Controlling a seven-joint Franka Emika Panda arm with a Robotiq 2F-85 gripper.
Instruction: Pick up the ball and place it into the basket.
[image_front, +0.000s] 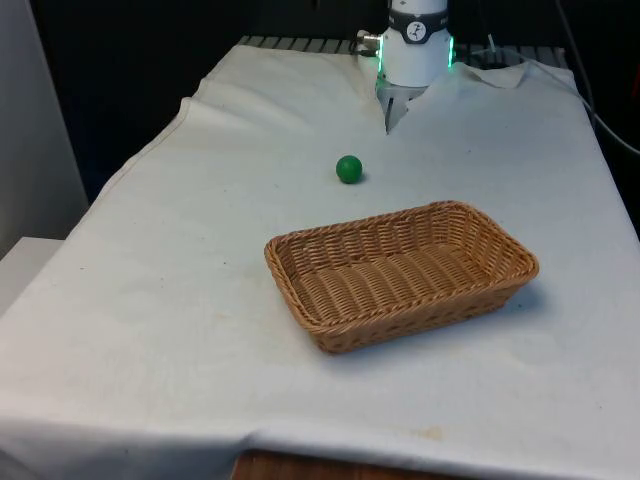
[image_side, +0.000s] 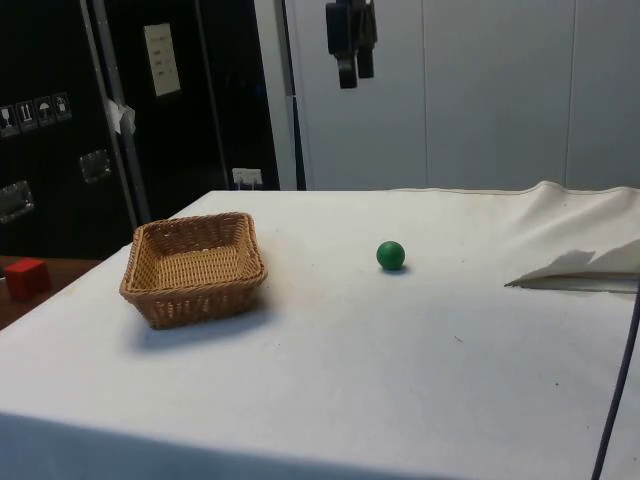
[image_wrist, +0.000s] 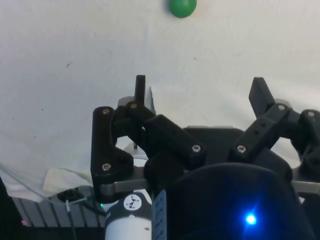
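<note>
A small green ball (image_front: 348, 169) lies on the white cloth, apart from a rectangular wicker basket (image_front: 420, 322) that stands nearer the camera and toward the front view's right. Seen from the side, the ball (image_side: 390, 255) rests well to one side of the basket (image_side: 190, 305), with bare cloth between them. My gripper (image_side: 352, 70) hangs high above the table, a little toward the basket from over the ball. From the wrist, my gripper (image_wrist: 200, 92) is open with nothing between its fingers (image_wrist: 140, 89), and the ball (image_wrist: 182, 7) lies on the cloth far below.
The robot's white base (image_front: 415, 50) stands at the far end of the table. A raised fold of cloth (image_side: 580, 270) lies near it, and a dark cable (image_side: 615, 400) hangs by the table's edge. A red block (image_side: 25, 275) sits off the table beyond the basket.
</note>
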